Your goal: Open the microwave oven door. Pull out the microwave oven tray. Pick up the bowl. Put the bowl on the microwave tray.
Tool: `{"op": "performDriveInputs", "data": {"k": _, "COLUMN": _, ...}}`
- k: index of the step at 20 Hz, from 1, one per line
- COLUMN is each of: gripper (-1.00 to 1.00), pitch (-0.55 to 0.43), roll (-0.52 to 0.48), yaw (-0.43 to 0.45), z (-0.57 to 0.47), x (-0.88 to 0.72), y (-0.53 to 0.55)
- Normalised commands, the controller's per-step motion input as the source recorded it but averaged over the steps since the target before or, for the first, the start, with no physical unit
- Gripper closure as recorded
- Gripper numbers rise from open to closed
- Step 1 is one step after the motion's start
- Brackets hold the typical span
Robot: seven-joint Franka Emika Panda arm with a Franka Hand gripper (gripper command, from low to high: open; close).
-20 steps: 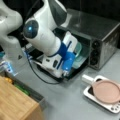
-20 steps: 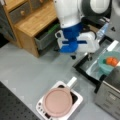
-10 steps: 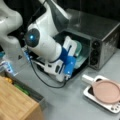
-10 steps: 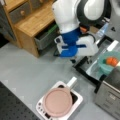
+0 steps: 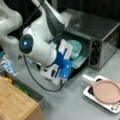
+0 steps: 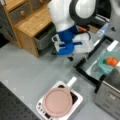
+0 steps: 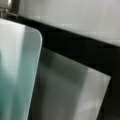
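Legible text, labels, brands, numbers, signs: none.

Microwave oven (image 5: 100, 37), right of frame in a front view: three knobs in a column, no readable markings beside them. Its lower front at the bottom right of a front view (image 6: 110, 97) carries small pale marks, too blurred to read.

White base under the pink plate (image 5: 106, 91): small dots along its lower right edge, not legible as characters.

Wrist view: no markings seen.

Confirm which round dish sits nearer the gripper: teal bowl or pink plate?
The light teal bowl, sitting at the open stainless-steel microwave oven beside the gripper. The flat pink round plate lies apart on a white electric cooktop.
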Motion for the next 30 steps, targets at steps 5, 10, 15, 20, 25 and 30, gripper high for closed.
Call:
{"op": "performDriveInputs", "data": {"k": 5, "gripper": -1.00, "pitch": 0.015, "roll": 0.213, "yaw": 0.142, "z": -0.14, "x": 0.16, "y": -0.20}}
{"op": "performDriveInputs", "data": {"k": 10, "gripper": -1.00, "pitch": 0.001, "roll": 0.268, "yaw": 0.100, "z": -0.17, "x": 0.15, "y": -0.23}}
{"op": "performDriveInputs", "data": {"k": 15, "gripper": -1.00, "pitch": 0.017, "roll": 0.345, "yaw": 0.095, "z": -0.19, "x": 0.20, "y": -0.27}}
{"op": "performDriveInputs", "data": {"k": 20, "gripper": -1.00, "pitch": 0.066, "roll": 0.374, "yaw": 0.101, "z": -0.13, "x": 0.24, "y": -0.27}}
{"op": "performDriveInputs", "data": {"k": 25, "gripper": -1.00, "pitch": 0.087, "roll": 0.409, "yaw": 0.104, "z": -0.11, "x": 0.28, "y": -0.21}}
{"op": "performDriveInputs", "data": {"k": 30, "gripper": -1.00, "pitch": 0.042, "roll": 0.357, "yaw": 0.069, "z": -0.10, "x": 0.23, "y": -0.15}}
